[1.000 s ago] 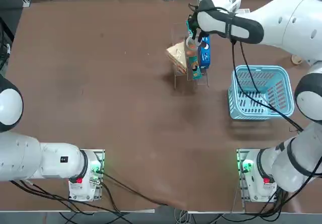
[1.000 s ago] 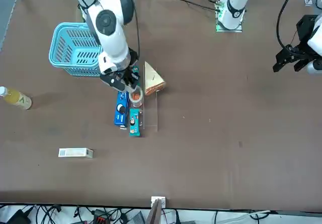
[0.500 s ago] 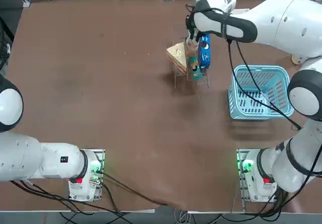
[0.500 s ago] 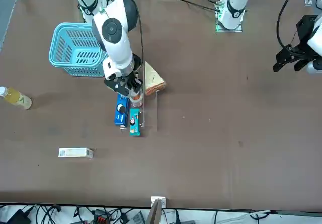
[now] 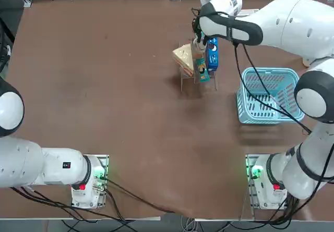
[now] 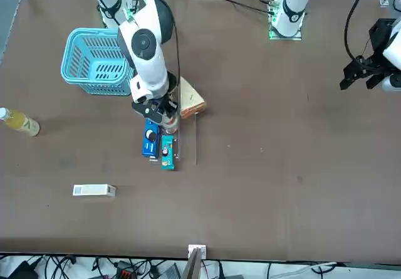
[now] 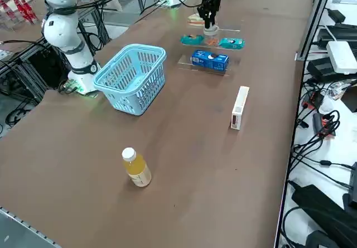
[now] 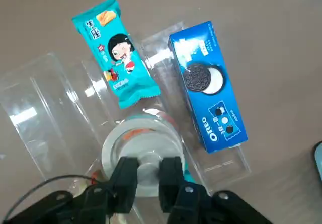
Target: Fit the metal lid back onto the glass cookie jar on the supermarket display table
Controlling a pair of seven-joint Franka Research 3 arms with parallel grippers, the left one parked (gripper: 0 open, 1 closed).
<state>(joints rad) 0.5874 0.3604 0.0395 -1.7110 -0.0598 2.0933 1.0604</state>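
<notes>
In the right wrist view my right gripper (image 8: 149, 165) is shut on the small knob of the metal lid (image 8: 125, 144), a silvery disc. The lid covers the mouth of the glass cookie jar (image 8: 160, 120), whose orange contents show at the rim. I cannot tell whether the lid rests on the rim. From overhead the gripper (image 5: 198, 39) stands straight over the jar (image 5: 198, 48) at the far side of the supermarket display table (image 5: 104, 112). The front view has the gripper (image 6: 163, 112) hiding most of the jar (image 6: 170, 127).
A blue Oreo box (image 5: 212, 52), a teal snack packet (image 5: 202, 71) and a sandwich wedge (image 5: 183, 58) lie close around the jar on clear stands. A blue basket (image 5: 270, 95) stands to the right. A yellowish bottle (image 6: 20, 123) and a small white box (image 6: 94, 190) lie farther off.
My right gripper has come down with the lid toward the jar. It now hides the jar's orange contents in the front view.
</notes>
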